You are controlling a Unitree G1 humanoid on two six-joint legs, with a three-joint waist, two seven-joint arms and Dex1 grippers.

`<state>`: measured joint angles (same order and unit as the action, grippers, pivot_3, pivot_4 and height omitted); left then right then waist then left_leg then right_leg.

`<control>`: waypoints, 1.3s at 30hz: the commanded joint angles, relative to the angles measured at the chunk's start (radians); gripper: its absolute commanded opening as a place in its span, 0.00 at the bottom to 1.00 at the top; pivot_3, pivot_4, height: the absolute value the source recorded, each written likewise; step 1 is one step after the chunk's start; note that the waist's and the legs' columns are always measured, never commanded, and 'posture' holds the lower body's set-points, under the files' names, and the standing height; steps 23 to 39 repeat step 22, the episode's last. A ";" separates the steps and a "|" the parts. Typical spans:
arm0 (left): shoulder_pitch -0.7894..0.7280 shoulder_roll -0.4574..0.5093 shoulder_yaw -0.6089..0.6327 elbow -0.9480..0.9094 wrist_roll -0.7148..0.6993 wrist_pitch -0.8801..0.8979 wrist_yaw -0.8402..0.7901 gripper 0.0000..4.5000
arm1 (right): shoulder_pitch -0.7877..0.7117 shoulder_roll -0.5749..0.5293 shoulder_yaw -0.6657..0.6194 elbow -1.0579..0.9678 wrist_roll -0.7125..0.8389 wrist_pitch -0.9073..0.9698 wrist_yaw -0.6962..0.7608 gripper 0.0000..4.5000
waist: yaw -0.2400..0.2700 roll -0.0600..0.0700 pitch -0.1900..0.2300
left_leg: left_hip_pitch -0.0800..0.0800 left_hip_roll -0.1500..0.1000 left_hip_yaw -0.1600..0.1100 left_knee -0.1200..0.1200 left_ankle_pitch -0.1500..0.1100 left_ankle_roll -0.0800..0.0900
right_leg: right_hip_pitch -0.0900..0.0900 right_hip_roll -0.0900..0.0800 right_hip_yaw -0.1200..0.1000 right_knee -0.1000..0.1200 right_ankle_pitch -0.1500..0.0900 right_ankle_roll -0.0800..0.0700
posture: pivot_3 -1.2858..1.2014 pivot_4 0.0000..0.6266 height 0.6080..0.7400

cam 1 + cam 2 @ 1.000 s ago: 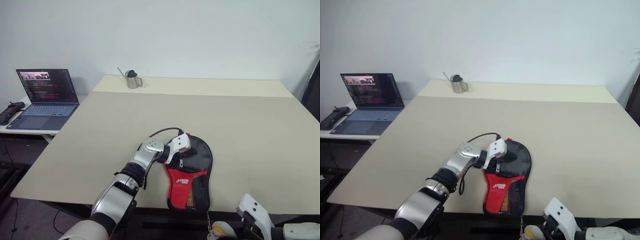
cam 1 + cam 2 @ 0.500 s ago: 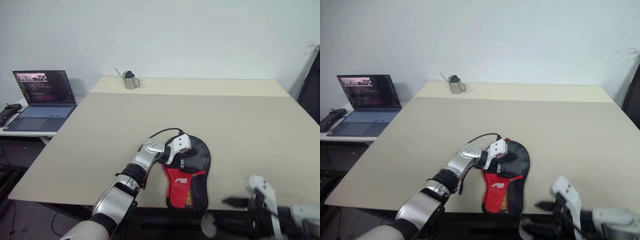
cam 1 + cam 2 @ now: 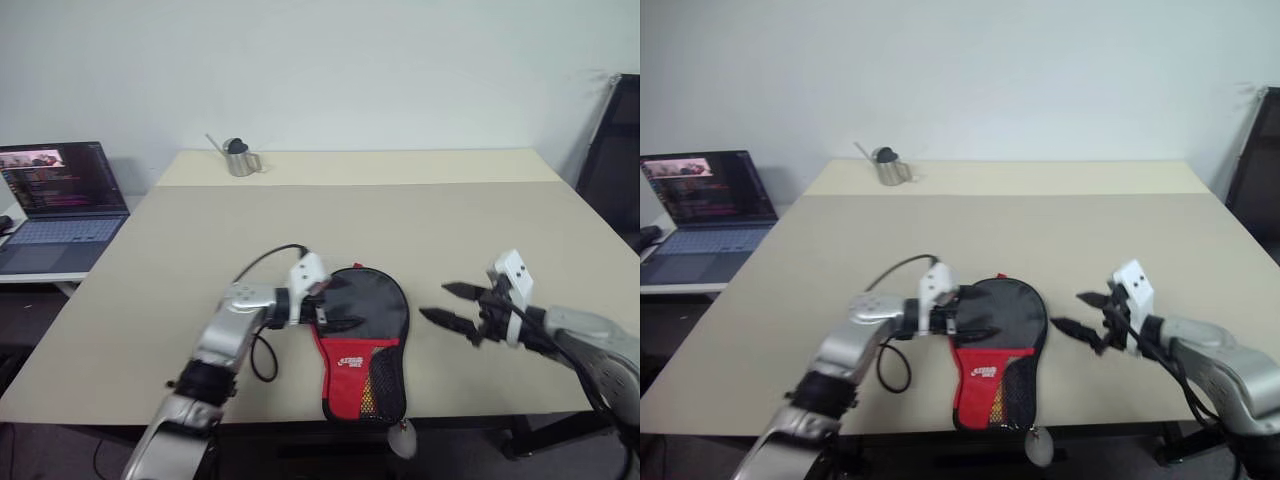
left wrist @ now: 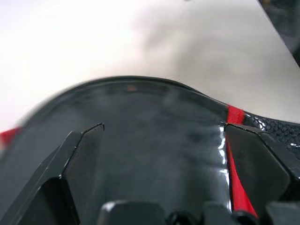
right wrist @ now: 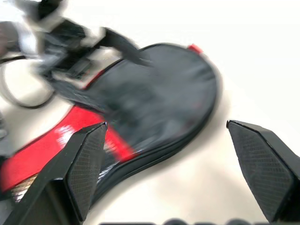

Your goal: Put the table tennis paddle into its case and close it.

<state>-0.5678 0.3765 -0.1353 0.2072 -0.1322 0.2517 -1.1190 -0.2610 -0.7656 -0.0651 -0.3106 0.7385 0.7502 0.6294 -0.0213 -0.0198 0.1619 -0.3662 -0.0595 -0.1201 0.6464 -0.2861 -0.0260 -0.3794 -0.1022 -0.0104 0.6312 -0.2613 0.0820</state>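
left gripper spread wide over case, holding nothing; right gripper agape, empty, beside case.

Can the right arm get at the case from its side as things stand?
Probably yes. The right gripper is open, pointing at the case across bare table; the left gripper works the opposite edge.

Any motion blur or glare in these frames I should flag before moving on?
Left wrist view: the case is smeared, with a bright glare streak beside the red trim. Right wrist view: the left gripper and case are blurred, while the right gripper's own fingers stay crisp. Both eye views are motion-blurred on the arms, evenly lit.
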 commanded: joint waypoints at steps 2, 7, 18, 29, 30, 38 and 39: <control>0.127 0.073 0.193 -0.258 -0.124 0.164 0.126 1.00 | -0.160 0.037 0.039 0.312 -0.174 -0.222 0.115 0.99 | -0.004 0.002 0.002 | 0.000 0.000 0.000 0.000 0.000 0.000 | 0.000 0.000 0.000 0.001 0.000 0.000 | 0.52 0.24 1.00; 0.223 0.127 0.275 -0.368 -0.164 0.218 0.219 1.00 | -0.257 0.041 0.055 0.555 -0.291 -0.350 0.210 0.99 | -0.007 0.003 0.002 | -0.001 0.001 0.001 -0.001 0.000 -0.001 | -0.003 -0.001 0.001 0.001 0.000 -0.001 | 0.52 0.24 1.00; 0.243 0.168 0.246 -0.343 -0.112 0.183 0.336 1.00 | -0.311 0.012 -0.005 0.727 -0.371 -0.412 0.286 0.99 | -0.005 0.003 0.003 | -0.001 0.000 0.004 -0.001 0.000 -0.001 | -0.004 -0.002 0.002 0.001 0.000 -0.001 | 0.52 0.24 1.00; 0.243 0.164 0.223 -0.315 -0.096 0.160 0.356 1.00 | -0.261 -0.005 -0.011 0.651 -0.370 -0.356 0.297 0.99 | -0.005 0.003 0.003 | -0.002 0.001 0.005 -0.001 0.000 -0.002 | -0.005 -0.002 0.003 0.001 0.000 -0.001 | 0.52 0.24 1.00; 0.243 0.164 0.223 -0.315 -0.096 0.160 0.356 1.00 | -0.261 -0.005 -0.011 0.651 -0.370 -0.356 0.297 0.99 | -0.005 0.003 0.003 | -0.002 0.001 0.005 -0.001 0.000 -0.002 | -0.005 -0.002 0.003 0.001 0.000 -0.001 | 0.52 0.24 1.00; 0.243 0.164 0.223 -0.315 -0.096 0.160 0.356 1.00 | -0.261 -0.005 -0.011 0.651 -0.370 -0.356 0.297 0.99 | -0.005 0.003 0.003 | -0.002 0.001 0.005 -0.001 0.000 -0.002 | -0.005 -0.002 0.003 0.001 0.000 -0.001 | 0.52 0.24 1.00; 0.243 0.164 0.223 -0.315 -0.096 0.160 0.356 1.00 | -0.261 -0.005 -0.011 0.651 -0.370 -0.356 0.297 0.99 | -0.005 0.003 0.003 | -0.002 0.001 0.005 -0.001 0.000 -0.002 | -0.005 -0.002 0.003 0.001 0.000 -0.001 | 0.52 0.24 1.00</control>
